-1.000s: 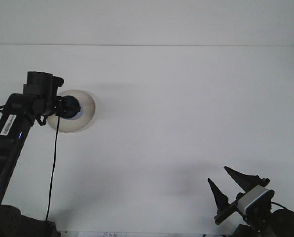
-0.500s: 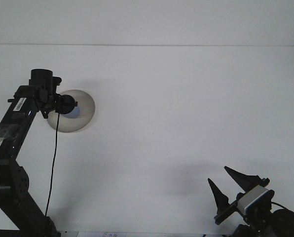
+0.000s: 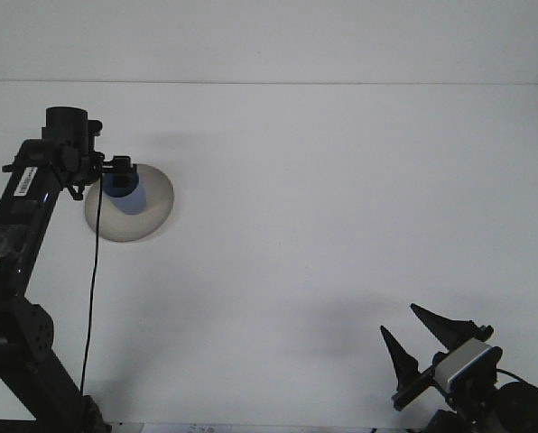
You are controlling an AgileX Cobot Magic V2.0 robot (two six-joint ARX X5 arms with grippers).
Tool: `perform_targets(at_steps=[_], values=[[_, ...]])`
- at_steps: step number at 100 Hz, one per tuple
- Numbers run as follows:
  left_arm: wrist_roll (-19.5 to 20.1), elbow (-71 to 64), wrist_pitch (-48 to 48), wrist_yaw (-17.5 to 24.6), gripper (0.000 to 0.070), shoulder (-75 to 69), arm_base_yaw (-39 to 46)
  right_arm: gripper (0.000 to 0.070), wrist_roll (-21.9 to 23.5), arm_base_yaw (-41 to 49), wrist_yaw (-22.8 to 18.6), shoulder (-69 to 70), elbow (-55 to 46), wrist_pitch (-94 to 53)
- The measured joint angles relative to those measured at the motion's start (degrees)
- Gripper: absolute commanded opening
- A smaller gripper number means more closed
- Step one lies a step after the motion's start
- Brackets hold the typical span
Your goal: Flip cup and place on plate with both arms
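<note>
Now, in the front view, the blue cup [image 3: 125, 192] is seen turned more upright than half a second ago, just past the left gripper [image 3: 117, 173] fingers, which are open near its upper end, on the plate [image 3: 152, 212]. The cup is already placed. The right gripper [image 3: 424, 341] is parked, fingers spread, empty.
</note>
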Motion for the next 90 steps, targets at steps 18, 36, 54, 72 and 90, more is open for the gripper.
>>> perform_targets(at_steps=[18, 36, 54, 72, 90], values=[[-2.4, 0.9, -0.3, 0.9, 0.0504, -11.2, 0.0, 0.0476, 0.2, 0.0, 2.6, 0.0, 0.0, 0.0], [-3.5, 1.0, -0.2, 6.6, 0.0503, -27.6, -1.7, 0.0531, 0.4, 0.0, 5.5, 0.0, 0.0, 0.4], [-4.9, -12.5, 3.7, 7.6, 0.0504, -44.3, -6.5, 0.0531, 0.4, 0.0, 6.0, 0.0, 0.0, 0.4], [-8.2, -35.3, 8.7, 9.8, 0.0503, -61.7, -12.3, 0.0531, 0.4, 0.0, 6.0, 0.0, 0.0, 0.1], [-13.8, -55.0, 9.3, 12.5, 0.0501, -76.9, -16.1, 0.053, 0.4, 0.0, 6.0, 0.0, 0.0, -1.5]])
